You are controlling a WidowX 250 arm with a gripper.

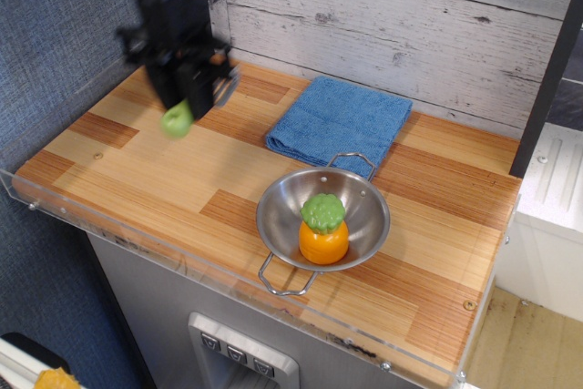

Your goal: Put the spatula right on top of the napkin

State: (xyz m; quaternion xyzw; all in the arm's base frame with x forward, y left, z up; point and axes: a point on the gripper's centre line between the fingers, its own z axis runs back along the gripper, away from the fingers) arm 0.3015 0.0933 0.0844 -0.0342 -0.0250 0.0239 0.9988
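Observation:
My gripper (187,97) is blurred by motion, high above the left part of the wooden counter. It is shut on the spatula (178,119), whose light-green handle end hangs below the fingers. A bit of its grey blade pokes out to the right of the fingers. The napkin (340,120), a folded blue terry cloth, lies flat at the back middle of the counter, to the right of the gripper and apart from it. Nothing lies on it.
A steel bowl (364,225) with two wire handles stands in front of the napkin and holds an orange toy with a green top (323,230). A clear acrylic rim (182,257) runs along the counter's front edge. A plank wall stands behind.

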